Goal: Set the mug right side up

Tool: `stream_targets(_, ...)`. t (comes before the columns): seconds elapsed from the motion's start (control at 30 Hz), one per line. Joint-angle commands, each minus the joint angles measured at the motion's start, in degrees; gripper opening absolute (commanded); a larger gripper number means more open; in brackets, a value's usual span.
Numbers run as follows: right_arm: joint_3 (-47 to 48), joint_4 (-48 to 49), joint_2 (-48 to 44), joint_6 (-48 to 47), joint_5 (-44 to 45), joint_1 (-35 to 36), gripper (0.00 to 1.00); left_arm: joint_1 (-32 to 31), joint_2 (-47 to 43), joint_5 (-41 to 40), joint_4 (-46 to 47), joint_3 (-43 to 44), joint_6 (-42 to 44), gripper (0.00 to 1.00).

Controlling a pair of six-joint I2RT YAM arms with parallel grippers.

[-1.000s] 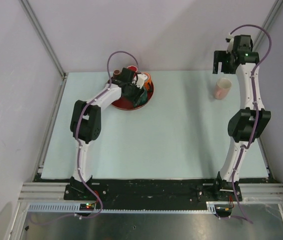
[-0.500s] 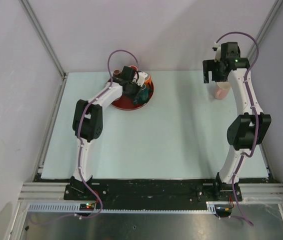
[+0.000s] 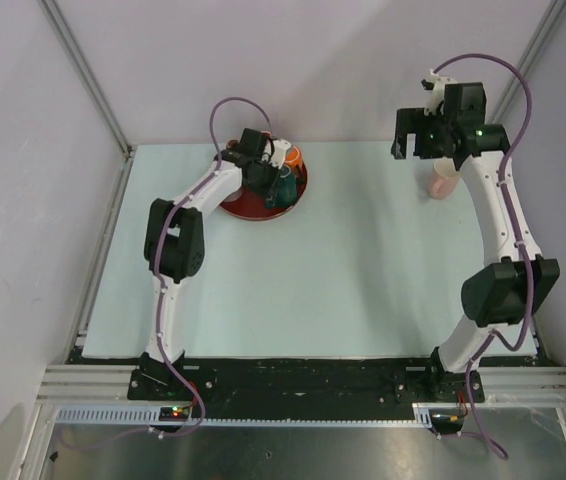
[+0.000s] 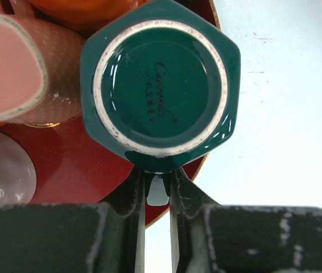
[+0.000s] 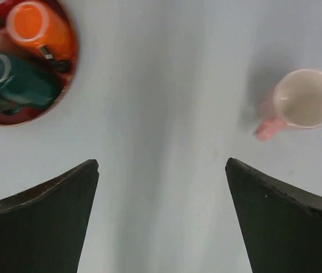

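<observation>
Starting at the near edge of the table (image 3: 343, 270), both arms reach way out toward the far side. The left gripper (image 4: 158, 183) is over the red plate (image 3: 246, 208), which sits around 11 o'clock from the table's middle. Its jaws are pinched nearly closed on the little handle of the green mug (image 4: 161, 85), so it's got a proper grip on it. The mug is on the plate and definitely not right side up: the left wrist cam is staring straight at its base, white ring and maker's mark and all. From the right wrist cam it looks to be standing upside down on its rim, with the base ring facing up.

Crowded onto the same plate are a pink cup (image 4: 13, 68) at 10 o'clock of the green one and touching it, an orange cup (image 5: 38, 28) at 12 o'clock, and something pale (image 4: 1, 170) at 8 o'clock that I can't make out.

The right gripper (image 5: 162, 165) hangs up high over the far right part of the table, jaws spread wide and holding nothing. Below it, around 2 o'clock from the table's middle, a pink mug (image 5: 303, 99) stands upright with its mouth up, well apart from the plate
</observation>
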Motion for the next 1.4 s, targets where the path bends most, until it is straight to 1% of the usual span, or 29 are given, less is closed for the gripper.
stream_targets(0.0, -12.36, 14.23, -8.58, 10.13, -16.34, 0.59, 0.99, 0.79, -9.18, 7.7, 0.49, 7.03, -7.6, 0.0)
stream_targets(0.1, -23.91, 30.38, -13.1, 19.11, -23.69, 2.3, 0.99, 1.24, -11.2, 10.01, 0.47, 9.38, -12.15, 0.0)
stream_targets(0.2, -32.84, 44.54, -14.23, 27.13, -28.23, 5.27, 0.99, 1.74, -13.03, 12.91, 0.46, 11.49, -15.82, 0.0)
stream_targets(0.3, -35.41, 54.52, -11.98, 32.28, -31.32, 8.43, 0.99, 2.01, -14.87, 15.43, 0.45, 13.09, -19.14, 0.0)
stream_targets(0.43, -38.52, 71.25, -9.0, 43.48, -37.04, 11.2, 0.99, 2.95, -17.16, 22.59, 1.12, 15.67, -26.37, 0.0)
stream_targets(0.47, -39.44, 76.3, -8.52, 47.11, -37.61, 11.39, 0.99, 3.07, -18.0, 24.06, 1.62, 15.96, -28.12, 0.0)
stream_targets(0.6, -40.86, 91.31, -5.94, 58.2, -37.27, 11.75, 1.0, 3.18, -20.55, 31.58, 3.52, 15.56, -34.37, 0.0)
stream_targets(0.67, -40.62, 96.78, -4.2, 62.59, -36.72, 11.84, 0.99, 3.12, -21.53, 33.8, 4.75, 14.55, -36.39, 0.0)
stream_targets(0.73, -40.45, 99.86, -2.98, 65.31, -36.12, 11.57, 0.99, 3.11, -22.26, 34.92, 5.36, 13.8, -37.16, 0.0)
stream_targets(0.83, -39.18, 101.23, -1.92, 66.74, -35.64, 11.67, 0.98, 2.68, -22.85, 36.54, 5.89, 12.48, -37.74, 0.0)
stream_targets(0.9, -37.23, 101.68, -1.04, 67.27, -36.2, 12.1, 0.95, 2.07, -22.9, 37.34, 6.04, 11.52, -37.94, 0.0)
stream_targets(0.97, -35.41, 102.25, -0.19, 68.02, -36.94, 12.47, 0.88, 1.26, -22.73, 37.81, 6.22, 10.6, -38.14, 0.0)
stream_targets(1.03, -34.53, 103.39, -0.06, 68.29, -37.47, 12.46, 0.72, 0.78, -22.54, 37.79, 6.52, 9.56, -38.15, 0.0)
stream_targets(1.1, -34.29, 102.66, -0.53, 67.66, -36.88, 12.08, 0.53, 0.54, -22.42, 37.13, 6.64, 8.33, -38.06, 0.0)
stream_targets(1.13, -34.25, 101.8, -0.91, 67.07, -36.3, 11.91, 0.4, 0.42, -22.35, 37.0, 6.71, 7.71, -38.05, 0.0)
stream_targets(1.17, -34.01, 100.19, -1.14, 65.9, -35.88, 11.74, 0.3, 0.31, -22.26, 36.94, 6.74, 7.05, -38.04, 0.0)
stream_targets(1.2, -33.58, 98.2, -1.34, 64.78, -35.58, 11.57, 0.16, 0.17, -22.22, 36.91, 6.8, 6.55, -37.9, 0.0)
stream_targets(1.23, -32.62, 93.82, -1.44, 62.91, -35.3, 11.31, 0.08, 0.1, -22.11, 36.58, 6.87, 6.03, -37.75, 0.0)
stream_targets(1.27, -31.66, 89.52, -1.71, 60.74, -34.45, 10.96, 0.04, 0.11, -22.06, 35.02, 6.86, 5.6, -37.23, 0.02)
stream_targets(1.3, -29.82, 80.82, -2.2, 56.58, -31.92, 10.65, 0.02, 0.2, -22.16, 33.53, 6.82, 5.03, -36.58, 0.13)
stream_targets(1.33, -26.56, 72.78, -2.57, 51.82, -29.16, 10.41, 0.01, 0.51, -22.26, 30.72, 6.71, 4.39, -35.24, 0.45)
stream_targets(1.37, -23.71, 60.67, -2.54, 44.43, -23.3, 10.37, 0.01, 0.88, -22.4, 28.35, 6.17, 4.03, -33.08, 0.72)
